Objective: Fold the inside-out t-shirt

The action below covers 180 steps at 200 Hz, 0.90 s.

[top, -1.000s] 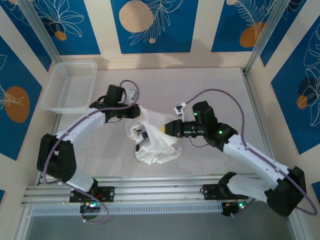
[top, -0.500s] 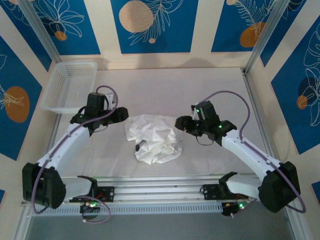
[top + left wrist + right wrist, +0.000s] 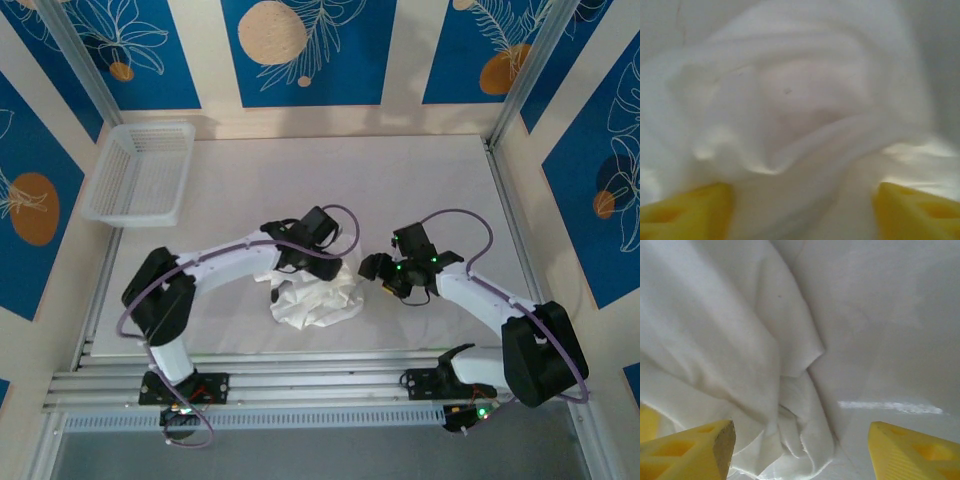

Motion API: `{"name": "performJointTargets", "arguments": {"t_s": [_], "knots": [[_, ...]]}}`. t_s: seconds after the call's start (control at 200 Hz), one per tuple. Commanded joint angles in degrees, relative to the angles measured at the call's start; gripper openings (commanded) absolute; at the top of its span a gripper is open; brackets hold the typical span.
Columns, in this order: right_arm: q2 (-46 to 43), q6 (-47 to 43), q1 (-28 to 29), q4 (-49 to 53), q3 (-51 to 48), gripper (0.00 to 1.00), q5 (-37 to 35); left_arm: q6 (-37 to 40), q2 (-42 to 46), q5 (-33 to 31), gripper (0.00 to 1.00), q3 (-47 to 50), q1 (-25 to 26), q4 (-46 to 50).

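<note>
Left wrist view: the left gripper [image 3: 802,207] stands spread wide over blurred cloth, apparently gripping nothing. The right gripper [image 3: 801,442] is likewise parted and empty, at the edge of the crumpled inside-out t-shirt [image 3: 315,298], lower centre of the overhead frame.

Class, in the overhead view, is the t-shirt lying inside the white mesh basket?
No: the t-shirt lies crumpled on the table, apart from the basket at the far left corner.
</note>
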State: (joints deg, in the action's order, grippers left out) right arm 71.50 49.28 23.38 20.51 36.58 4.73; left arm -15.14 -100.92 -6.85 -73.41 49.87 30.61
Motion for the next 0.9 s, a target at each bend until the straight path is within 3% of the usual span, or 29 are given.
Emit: {"name": "performJointTargets", "arguments": {"t_s": [0.0,0.065,0.16,0.205,0.27,0.335,0.41,0.52,0.57,0.635,0.69,0.745,0.895], "knots": [[0.90,-1.32,1.77,-3.43,0.33,0.76,3.28,2.75,3.90,-5.69,0.00,-1.92,-0.29,2.43],[2.66,-1.59,4.05,-6.38,0.14,0.82,1.96,0.76,9.40,-0.26,0.00,-0.83,-2.74,-0.01],[8.10,-1.26,5.31,-10.49,0.11,0.80,1.11,-4.49,16.65,10.03,0.00,1.48,-9.83,-2.46],[10.70,-0.18,5.06,-12.88,0.01,0.74,1.84,-6.78,19.44,14.29,0.00,3.45,-13.96,-2.91],[13.77,1.50,4.59,-16.16,0.02,0.52,4.28,-10.08,23.65,18.39,0.00,7.94,-20.58,-4.13],[15.34,2.02,4.70,-18.92,0.55,0.20,7.10,-12.28,27.22,18.16,0.00,12.22,-27.03,-3.56],[14.80,1.93,5.01,-19.29,1.20,0.01,7.93,-15.64,29.90,15.61,0.00,16.41,-34.42,-1.38],[10.90,1.31,5.01,-16.60,1.60,0.00,6.54,-21.72,33.18,9.70,0.00,23.14,-41.88,-0.71],[8.51,1.02,4.99,-15.22,1.59,0.00,5.83,-23.39,34.44,9.60,0.19,25.52,-44.03,-1.54],[5.32,0.87,5.18,-14.47,1.14,0.00,5.34,-23.57,36.14,10.40,0.49,26.72,-44.37,-2.78],[3.27,0.44,5.19,-14.07,0.78,0.00,5.19,-23.49,37.42,13.11,0.62,26.29,-43.76,-3.46],[1.82,-0.24,5.14,-13.15,0.69,0.00,4.74,-22.39,38.45,14.49,0.64,24.79,-40.58,-3.33],[0.85,-1.89,4.93,-10.73,0.79,0.00,3.79,-11.59,32.16,12.03,0.64,15.47,-22.22,2.21]]}}
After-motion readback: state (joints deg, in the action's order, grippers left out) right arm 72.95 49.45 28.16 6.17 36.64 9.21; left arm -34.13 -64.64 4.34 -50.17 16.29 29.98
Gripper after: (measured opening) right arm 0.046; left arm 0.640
